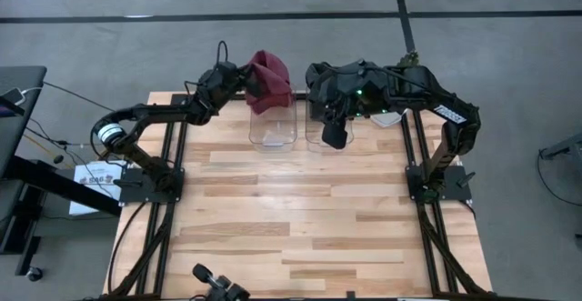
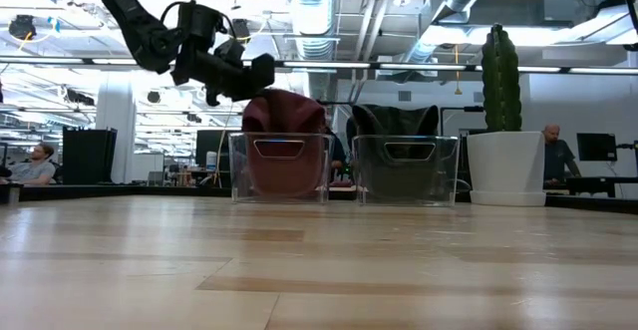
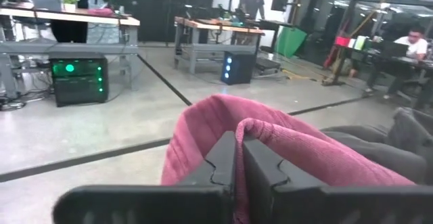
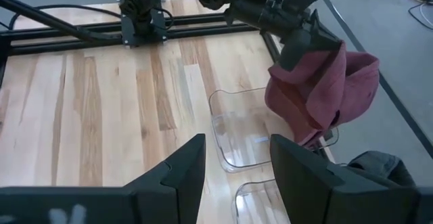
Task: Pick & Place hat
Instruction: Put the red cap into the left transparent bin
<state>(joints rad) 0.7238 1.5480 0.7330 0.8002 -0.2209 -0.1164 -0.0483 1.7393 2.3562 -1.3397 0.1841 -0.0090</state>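
Observation:
A maroon knit hat [image 1: 270,83] [image 2: 284,136] hangs from my left gripper [image 1: 247,75] [image 2: 261,74], which is shut on it above the far rim of the left clear bin [image 1: 273,128]. Whether the hat's lower end is inside the bin, I cannot tell. My right gripper [image 1: 335,135] [image 4: 233,160] stands open and high over the right clear bin [image 2: 407,170], with nothing between its fingers. A dark grey hat [image 2: 404,131] shows at that bin. My left gripper pinches a fold of the maroon hat's upper part [image 3: 254,130] between its two shut fingers. The fingers lie level and come from the table's left side. The hat hangs slack below them [image 4: 318,102], clear of the table, its lower end at the left bin's far rim.
The two clear bins stand side by side at the table's far edge. A cactus in a white pot [image 2: 503,156] stands to the right of them. The wooden tabletop [image 1: 300,219] stretches bare toward the near edge. People sit and stand at desks in the room beyond.

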